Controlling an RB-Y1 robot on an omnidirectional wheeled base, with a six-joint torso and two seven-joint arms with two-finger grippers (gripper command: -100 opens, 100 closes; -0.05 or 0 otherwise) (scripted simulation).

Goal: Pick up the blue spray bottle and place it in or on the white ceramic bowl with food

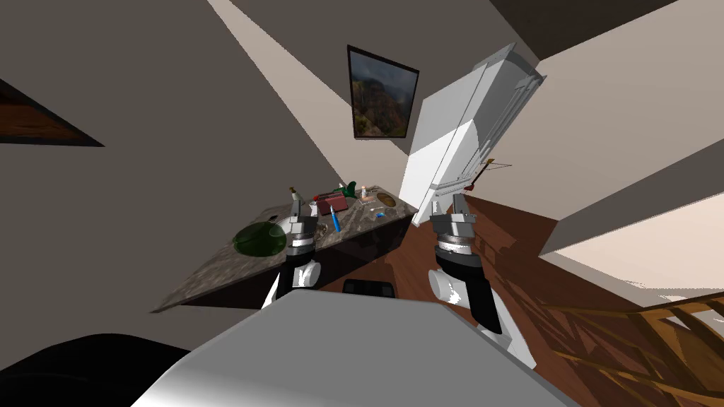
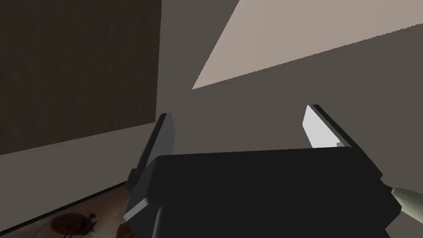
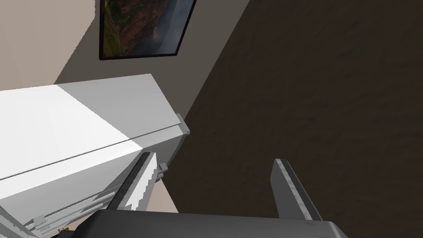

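Observation:
A slim blue bottle (image 1: 335, 222) lies on the speckled stone counter (image 1: 212, 275), just right of my left gripper (image 1: 300, 210). That gripper hovers over the counter's middle, open and holding nothing; its wrist view shows the left gripper (image 2: 239, 124) facing a grey wall. A pale rounded thing (image 1: 284, 223), perhaps the white bowl, peeks out beside the left wrist, mostly hidden. My right gripper (image 1: 447, 206) hangs open off the counter's end, in front of the white fridge (image 1: 452, 148). The right wrist view shows the right gripper (image 3: 210, 173) empty.
A dark green dome-shaped thing (image 1: 260, 240) sits left of my left arm. Farther back lie a red book (image 1: 332, 205), a green object (image 1: 348, 189), a small bottle (image 1: 364, 191) and a brown bowl (image 1: 385, 200). Wooden floor (image 1: 537, 240) runs right of the counter.

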